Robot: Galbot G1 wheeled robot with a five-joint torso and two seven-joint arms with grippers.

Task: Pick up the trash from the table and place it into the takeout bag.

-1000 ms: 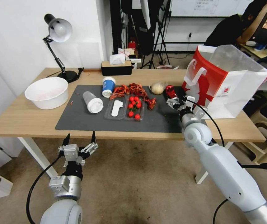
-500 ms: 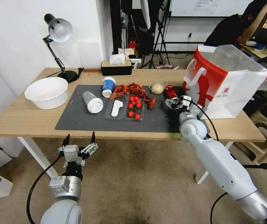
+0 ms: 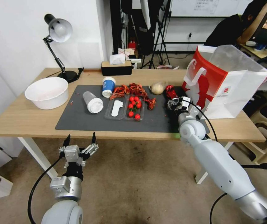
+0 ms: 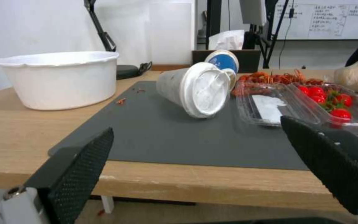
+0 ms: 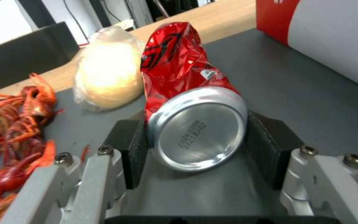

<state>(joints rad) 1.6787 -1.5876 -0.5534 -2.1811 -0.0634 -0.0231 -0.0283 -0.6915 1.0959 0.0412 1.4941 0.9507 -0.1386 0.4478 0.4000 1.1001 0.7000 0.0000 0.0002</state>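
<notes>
Trash everywhere yet: the clear white-lidded cup (image 3: pixel 92 102), blue-and-white paper cup (image 3: pixel 108 86) and clear bag with beige lump (image 3: pixel 157 88) all lie on the table (image 3: pixel 21 119), and I judge the clearing barely begun. Right gripper (image 5: pixel 195 137) has its pads pressed against both sides of the crushed red can (image 5: pixel 183 77), down on the dark mat (image 3: pixel 83 119) just beside the takeout bag (image 3: pixel 223 84). Can lies on its side, long axis running away from the robot, silver base towards the wrist, crumpled end aimed at the far edge. Left gripper (image 3: pixel 80 143) hangs just in front of the near edge, a little above table height, fingers spread, holding nothing.
</notes>
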